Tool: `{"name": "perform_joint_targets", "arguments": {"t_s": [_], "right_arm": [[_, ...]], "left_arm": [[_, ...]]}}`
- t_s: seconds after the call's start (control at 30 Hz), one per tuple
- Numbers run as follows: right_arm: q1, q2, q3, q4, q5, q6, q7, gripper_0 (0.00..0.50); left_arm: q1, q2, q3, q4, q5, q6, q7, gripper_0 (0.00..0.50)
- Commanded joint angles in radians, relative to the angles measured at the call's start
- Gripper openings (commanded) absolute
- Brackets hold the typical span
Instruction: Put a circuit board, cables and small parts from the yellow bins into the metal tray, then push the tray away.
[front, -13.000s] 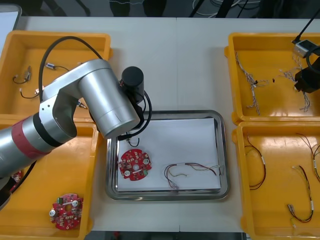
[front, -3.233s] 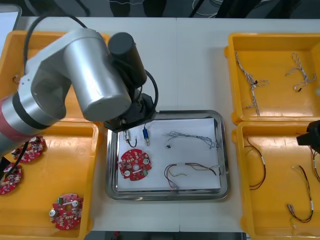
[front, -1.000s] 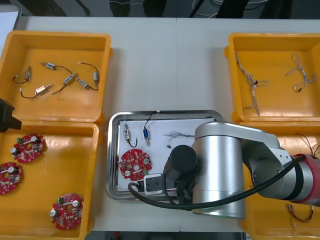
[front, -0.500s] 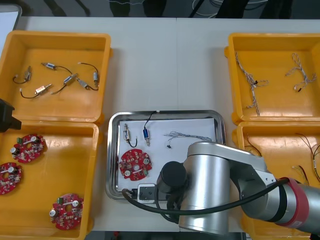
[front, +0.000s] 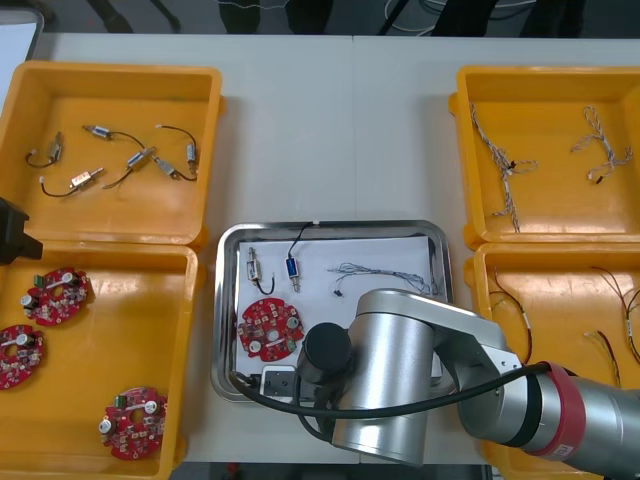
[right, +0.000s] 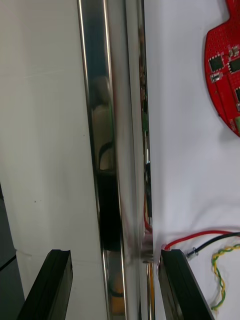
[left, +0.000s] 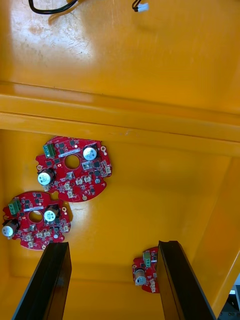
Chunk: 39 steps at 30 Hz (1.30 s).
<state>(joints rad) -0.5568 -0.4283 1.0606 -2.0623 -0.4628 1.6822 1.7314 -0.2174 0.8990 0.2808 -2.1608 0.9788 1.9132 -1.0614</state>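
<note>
1. Since half a second ago, the right arm (front: 400, 390) has slid leftward along the near edge of the metal tray (front: 330, 226), and its wrist now sits over the middle of that edge.
2. Inside the tray lie, left to right, two small metal parts (front: 257, 268), a circuit board (front: 270, 328) and a twisted cable (front: 385, 272). With a red and yellow cable (right: 200, 234) also in, loading looks finished and the push comes next.
3. Pushing at a corner would likely swing the tray. A slow, low push at the middle of the rim should keep it straight and keep the inner finger off the cable.
4. Well left of the tray, the left hand (left: 112, 247) hangs with fingers apart above the boards in a yellow bin (front: 110, 245).
5. At the tray's near rim, the right hand (right: 115, 252) has its fingers spread, gripping nothing. One finger is over the bare surface (right: 40, 125), the other inside beside the red and yellow cable.
</note>
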Motion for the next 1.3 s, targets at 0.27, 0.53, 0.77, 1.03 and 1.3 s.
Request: {"name": "perform_joint_targets", "arguments": {"t_s": [0.27, 0.53, 0.77, 1.03, 1.3], "right_arm": [[0.008, -0.003, 0.068, 0.002, 0.044, -0.065, -0.039, 0.5], [-0.012, -0.024, 0.081, 0.002, 0.046, -0.065, -0.041, 0.5], [-0.022, -0.032, 0.084, 0.001, 0.042, -0.065, -0.044, 0.5], [-0.023, -0.024, 0.085, 0.001, 0.039, -0.065, -0.053, 0.5], [-0.035, -0.018, 0.085, 0.001, 0.039, -0.059, -0.055, 0.046]], "left_arm": [[0.016, 0.046, 0.026, -0.027, -0.009, 0.007, -0.016, 0.5], [0.016, 0.046, 0.026, -0.027, -0.009, 0.007, -0.016, 0.5], [0.016, 0.046, 0.026, -0.027, -0.009, 0.007, -0.016, 0.5], [0.016, 0.046, 0.026, -0.027, -0.009, 0.007, -0.016, 0.5], [0.016, 0.046, 0.026, -0.027, -0.009, 0.007, -0.016, 0.5]]}}
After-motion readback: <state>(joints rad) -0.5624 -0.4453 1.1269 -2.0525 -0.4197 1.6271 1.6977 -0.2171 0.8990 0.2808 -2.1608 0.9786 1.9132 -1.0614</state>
